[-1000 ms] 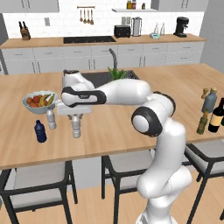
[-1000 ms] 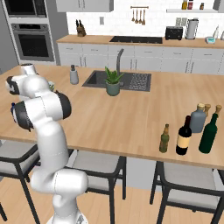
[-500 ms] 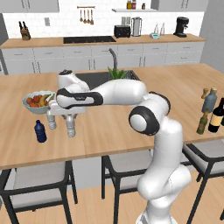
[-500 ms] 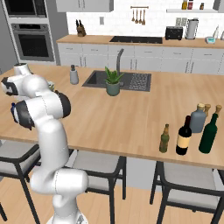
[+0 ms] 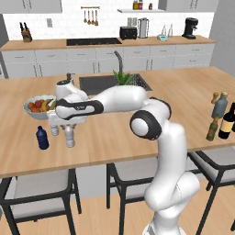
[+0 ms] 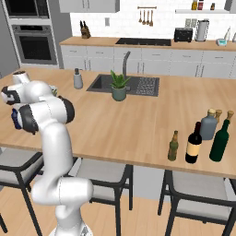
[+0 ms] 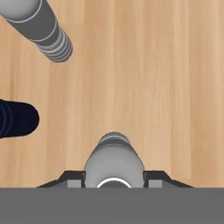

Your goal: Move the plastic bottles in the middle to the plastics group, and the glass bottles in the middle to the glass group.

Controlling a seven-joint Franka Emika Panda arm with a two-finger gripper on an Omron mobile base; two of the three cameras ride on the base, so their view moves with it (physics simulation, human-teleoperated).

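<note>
Squeezing the round, see-through grey water bottle point(image 7: 113, 161) between them, the dark fingers point(image 7: 113, 178) hold it upright over the smooth wooden counter point(image 7: 144, 74), with a dark blue bottle point(image 7: 15, 118) and another clear bottle point(image 7: 41, 28) just beside them, and a fruit bowl point(image 5: 40, 106) nearby.

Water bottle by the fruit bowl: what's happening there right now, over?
Gripper jaws shut on the clear water bottle, upright just over the counter. Navy-blue bottle and second clear bottle stand close alongside. Landing spot open.
</note>
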